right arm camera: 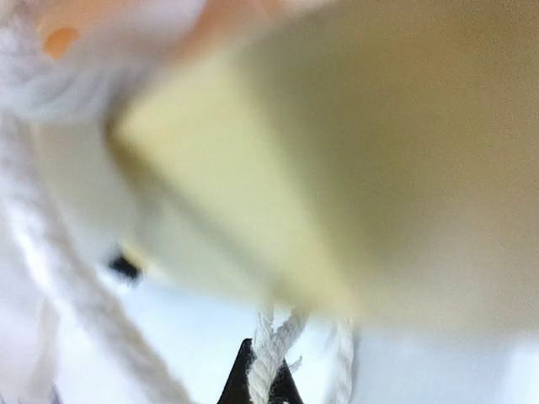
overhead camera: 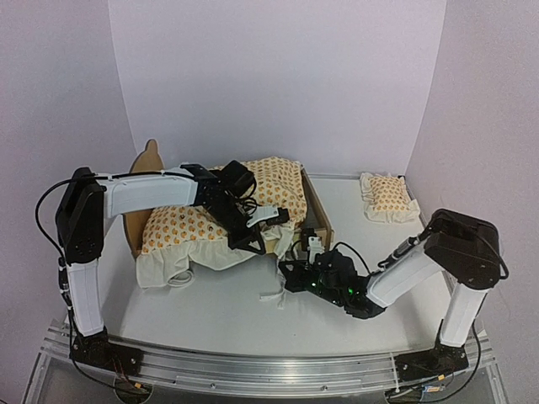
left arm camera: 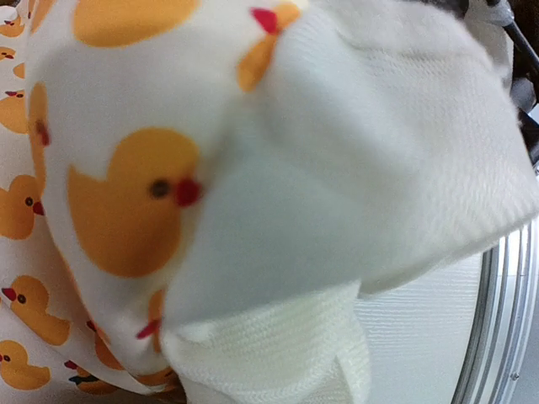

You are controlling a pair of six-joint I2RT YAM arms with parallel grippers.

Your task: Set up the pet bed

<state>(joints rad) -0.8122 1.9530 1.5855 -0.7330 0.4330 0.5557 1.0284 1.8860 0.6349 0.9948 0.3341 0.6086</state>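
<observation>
Pet bed, laid with long axis left to right; its footboard lies just beyond the right gripper, the nearer one, clenched on a white cord. The left gripper is clamped on the mattress cushion draped over it.

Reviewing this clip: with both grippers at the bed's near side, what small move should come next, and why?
Probably the right gripper, shut on the white cord, should draw it gently taut. The cushion hangs over the near rail of the pet bed, its ruffled edge pinched by the left gripper, so it isn't seated in the frame yet.
</observation>
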